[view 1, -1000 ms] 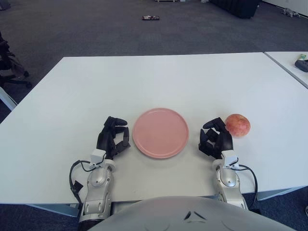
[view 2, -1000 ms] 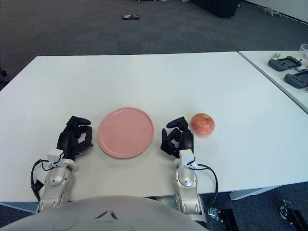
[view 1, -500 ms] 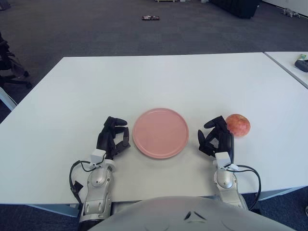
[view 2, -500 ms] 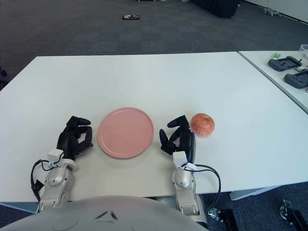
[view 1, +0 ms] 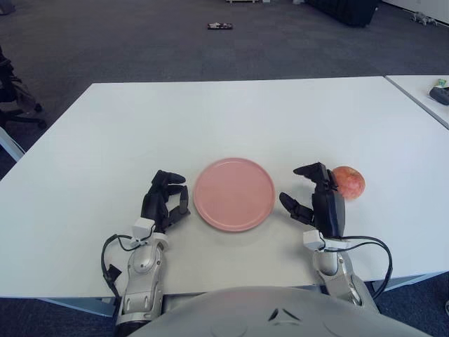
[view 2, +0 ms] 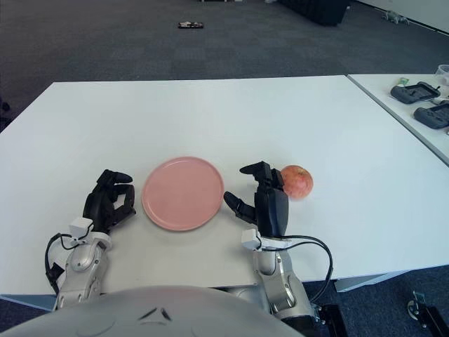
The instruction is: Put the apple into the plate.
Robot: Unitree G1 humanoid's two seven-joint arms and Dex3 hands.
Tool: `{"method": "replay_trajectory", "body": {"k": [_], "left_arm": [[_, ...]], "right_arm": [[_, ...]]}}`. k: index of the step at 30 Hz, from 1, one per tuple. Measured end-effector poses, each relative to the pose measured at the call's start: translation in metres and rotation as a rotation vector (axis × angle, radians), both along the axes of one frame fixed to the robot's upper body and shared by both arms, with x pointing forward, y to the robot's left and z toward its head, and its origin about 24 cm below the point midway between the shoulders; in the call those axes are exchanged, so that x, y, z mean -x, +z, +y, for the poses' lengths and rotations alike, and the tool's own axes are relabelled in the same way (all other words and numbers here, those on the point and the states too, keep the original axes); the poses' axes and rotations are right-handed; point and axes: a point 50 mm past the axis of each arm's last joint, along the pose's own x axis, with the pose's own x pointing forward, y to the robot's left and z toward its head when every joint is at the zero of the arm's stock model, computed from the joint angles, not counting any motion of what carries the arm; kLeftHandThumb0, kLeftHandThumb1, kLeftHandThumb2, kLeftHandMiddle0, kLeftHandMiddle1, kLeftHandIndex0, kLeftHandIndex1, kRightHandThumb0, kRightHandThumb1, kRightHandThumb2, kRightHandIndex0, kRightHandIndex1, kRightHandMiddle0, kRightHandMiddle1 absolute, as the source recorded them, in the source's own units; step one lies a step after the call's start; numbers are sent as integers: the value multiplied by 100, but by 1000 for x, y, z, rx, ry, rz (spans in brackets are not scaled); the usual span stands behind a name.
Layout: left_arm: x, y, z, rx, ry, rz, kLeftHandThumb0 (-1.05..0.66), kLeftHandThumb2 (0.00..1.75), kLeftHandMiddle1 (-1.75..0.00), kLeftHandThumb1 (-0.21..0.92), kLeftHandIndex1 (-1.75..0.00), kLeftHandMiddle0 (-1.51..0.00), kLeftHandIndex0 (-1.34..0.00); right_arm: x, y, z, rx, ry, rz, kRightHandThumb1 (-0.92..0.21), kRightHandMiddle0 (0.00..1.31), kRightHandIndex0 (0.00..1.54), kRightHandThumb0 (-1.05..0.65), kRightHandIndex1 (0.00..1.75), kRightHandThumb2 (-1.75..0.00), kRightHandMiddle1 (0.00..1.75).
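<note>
My right hand (view 1: 317, 199) has lifted off the table (view 1: 231, 112) since a second ago and its fingers have spread — before, they were curled low beside the apple (view 1: 349, 182); now the hand lies nearly level, pointing forward, with the palm turned toward the plate (view 1: 233, 194).

My hand's back covers the near-left edge of the apple, so I cannot tell whether any finger touches it. The cable looping from my right wrist runs out of sight below the table edge, and my own torso blocks the bottom of both views.

The upper finger (view 2: 254, 169) reaches forward at the top, and the thumb (view 2: 235, 204) juts out low on the plate side; there is a wide gap between them and nothing is held in it. The apple sits just beyond and to the right of this hand, on the table, outside the plate. It is round, so no long axis shows, and I cannot make out its stem.

The plate lies to the left of my right hand. My left hand (view 1: 165, 201) shows at the plate's other side, fingers curled — holding nothing.
</note>
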Motion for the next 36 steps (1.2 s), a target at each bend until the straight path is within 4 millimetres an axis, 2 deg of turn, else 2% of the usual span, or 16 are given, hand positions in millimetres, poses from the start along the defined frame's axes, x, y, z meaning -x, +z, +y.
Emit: {"method": "replay_trajectory", "body": {"k": [3,7,12,18,27,36], "left_arm": [[0,0,0,-1,0,1,-40,100,-167,58,-175,-68,-41],[0,0,-1,-8,3,4,-40,99,-167,58,-175,-68,-41],[0,0,-1,-17,4,9,-40,99,-167,58,-175,-67,-41],[0,0,-1,-22,2,9,-40,99,-168,58,-175,-66,-40],[0,0,-1,-26,1,4,-40,99,-168,58,-175,-66,-41],[0,0,-1,-29,1,5,-40,100,-168,58,-175,-67,-41]], "right_arm": [[-1,0,-2,50,-25,-11,-62,0,0,-79,6,-78,49],[-1,-1,-6,108,-63,-12,-57,0,0,-77,1,-76,22],[-2,0,-12,158,-116,-4,-47,0,0,-72,0,-79,4],[-6,4,-20,182,-215,9,-40,0,0,-68,0,-83,0],[-23,13,-37,205,-334,-12,-39,0,0,-75,0,-84,0],[-26,15,-48,237,-415,7,-47,0,0,-85,0,-73,0]]}}
